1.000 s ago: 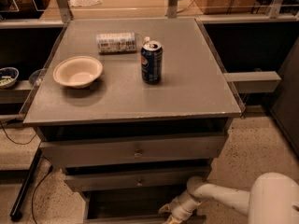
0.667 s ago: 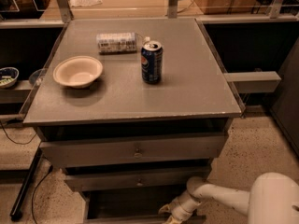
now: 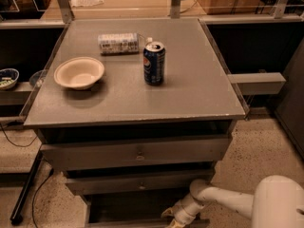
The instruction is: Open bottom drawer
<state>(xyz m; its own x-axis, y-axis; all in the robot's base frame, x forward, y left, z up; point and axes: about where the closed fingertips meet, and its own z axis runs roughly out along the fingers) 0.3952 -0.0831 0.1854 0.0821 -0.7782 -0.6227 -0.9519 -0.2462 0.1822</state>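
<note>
the gripper (image 3: 172,221) is seen at the frame's lower edge, against the bottom drawer (image 3: 118,223), which lies beneath two taller drawer fronts. it is not clenched but opening. the hold could be lost if the pull is angled sideways. no writing can be read on the blue can (image 3: 154,63).

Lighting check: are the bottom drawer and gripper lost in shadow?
Camera view: dim, warm light; the tabletop is evenly lit, with soft shadows by the bowl and can. Same view: the gripper shows pale against a dark recess at the frame's lower edge, by the bottom drawer, whose front is only a dim strip.
</note>
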